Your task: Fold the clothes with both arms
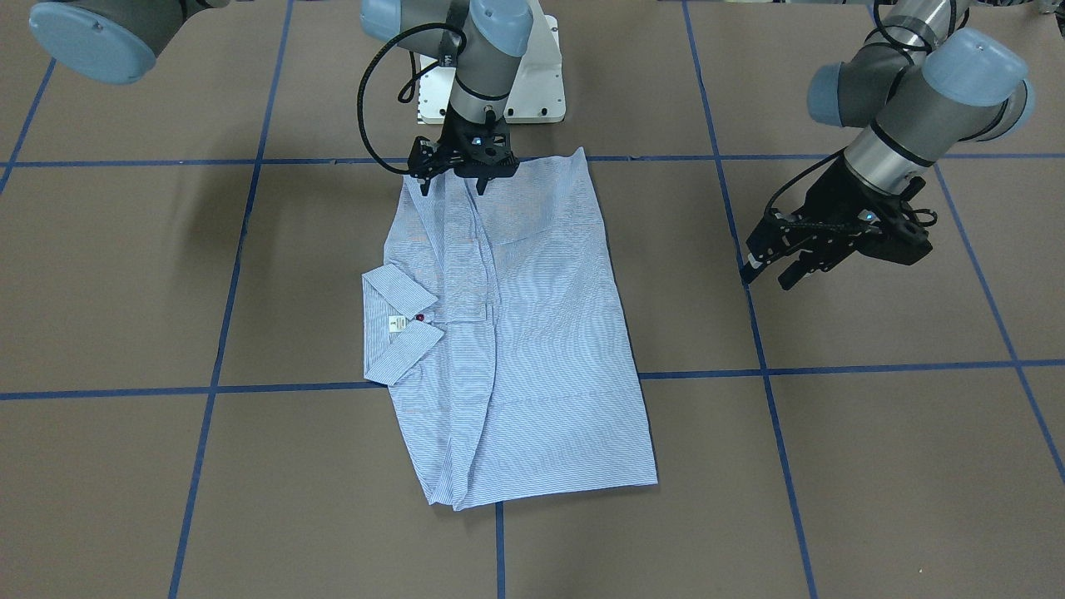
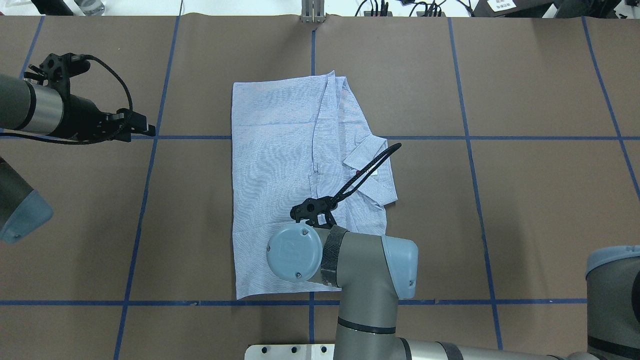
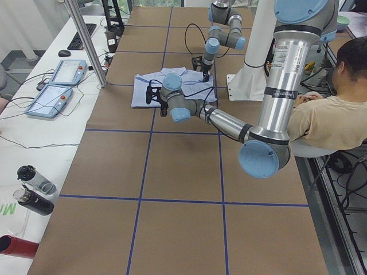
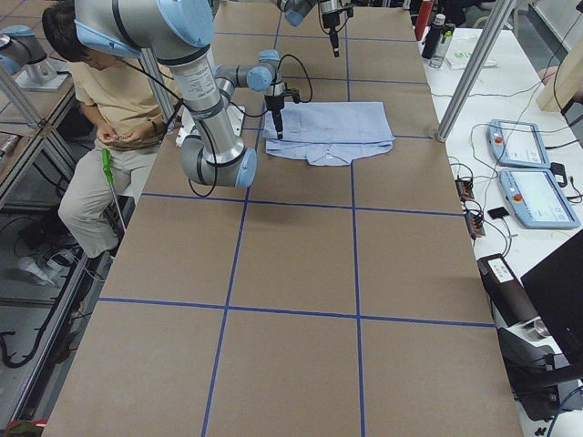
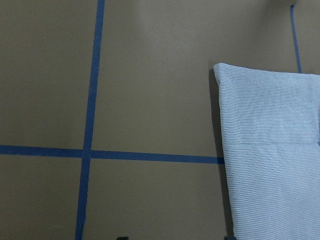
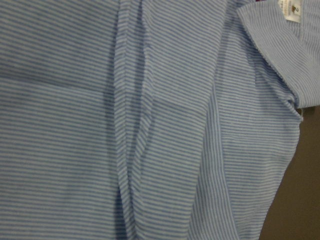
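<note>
Open bench on all sides, one flat shirt in the middle

We see the folded shirt (image 1: 532, 349) lying flat on the bench (image 1: 874, 466), with bare brown surface all round it. Our right gripper (image 1: 453, 181) hangs over the shirt's edge nearest the white pedestal base (image 1: 537, 87), jaws parted, and its black cable (image 2: 370, 165) loops above the collar. Our left gripper (image 1: 770, 273) hovers well apart from the shirt on the side away from the collar, jaws parted, with bare bench between them.
</note>
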Available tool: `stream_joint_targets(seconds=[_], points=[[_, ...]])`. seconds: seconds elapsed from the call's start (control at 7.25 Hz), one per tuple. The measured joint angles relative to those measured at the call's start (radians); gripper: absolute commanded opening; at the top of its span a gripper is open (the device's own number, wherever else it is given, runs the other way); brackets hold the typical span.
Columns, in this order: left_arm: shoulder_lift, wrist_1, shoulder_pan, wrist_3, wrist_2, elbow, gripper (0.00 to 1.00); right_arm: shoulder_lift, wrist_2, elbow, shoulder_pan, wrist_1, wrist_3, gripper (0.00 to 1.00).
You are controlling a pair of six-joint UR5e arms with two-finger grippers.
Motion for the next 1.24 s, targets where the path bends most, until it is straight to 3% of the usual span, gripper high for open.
stream_joint_targets(seconds=[0.41, 0.83, 1.24], points=[[0.010, 0.000, 0.000, 0.000, -0.001, -0.009, 0.71, -0.037, 0.000, 0.017, 0.001, -0.036, -0.011, 1.00], [0.010, 0.000, 0.000, 0.000, -0.006, -0.013, 0.71, -0.192, -0.001, 0.208, 0.007, -0.117, -0.080, 1.00], [0.009, 0.000, -0.001, 0.000, -0.005, -0.018, 0.70, -0.249, 0.003, 0.287, 0.007, -0.127, -0.082, 1.00]])
